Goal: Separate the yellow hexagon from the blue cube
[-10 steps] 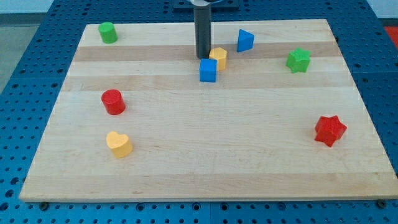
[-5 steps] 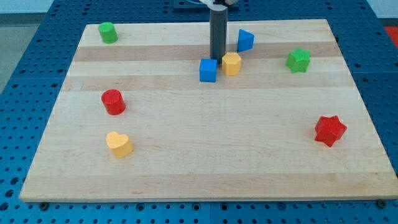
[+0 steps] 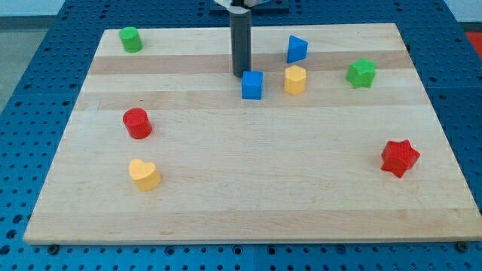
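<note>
The yellow hexagon (image 3: pixel 295 79) lies at the upper middle of the wooden board (image 3: pixel 248 188). The blue cube (image 3: pixel 252 85) sits to its left, with a clear gap of board between them. My tip (image 3: pixel 241 74) is at the cube's upper left corner, very close to it; I cannot tell whether it touches. The dark rod rises straight up out of the view's top.
A blue triangular block (image 3: pixel 297 49) lies above the hexagon. A green star (image 3: pixel 361 73) is at the right, a red star (image 3: pixel 399 157) at the lower right. A green cylinder (image 3: pixel 130 39), a red cylinder (image 3: pixel 137 123) and a yellow heart (image 3: pixel 143 174) are on the left.
The yellow hexagon has slid right, away from the blue cube, which stayed in place. My tip first moved right behind the hexagon, then came back left to the cube's upper left.
</note>
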